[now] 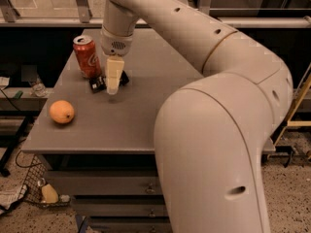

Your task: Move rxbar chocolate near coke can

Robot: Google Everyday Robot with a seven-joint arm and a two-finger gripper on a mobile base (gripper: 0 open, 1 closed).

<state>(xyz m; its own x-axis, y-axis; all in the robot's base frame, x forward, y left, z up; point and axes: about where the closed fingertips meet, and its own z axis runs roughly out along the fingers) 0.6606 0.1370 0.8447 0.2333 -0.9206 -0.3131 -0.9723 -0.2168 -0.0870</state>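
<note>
The coke can (pixel 87 56), red with white script and a silver top, stands upright at the back left of the grey table (pixel 146 115). The rxbar chocolate (pixel 98 85), a flat black bar, lies on the table just right of the can, close to it. My gripper (pixel 113 84) hangs from the pale arm directly over the middle of the bar and hides its centre. The bar's two ends show on either side of the gripper.
A round orange fruit (pixel 61 111) lies near the table's front left edge. My large pale arm (pixel 214 130) covers the right half of the view. A bottle (pixel 37 86) and clutter sit on the floor to the left, below the table.
</note>
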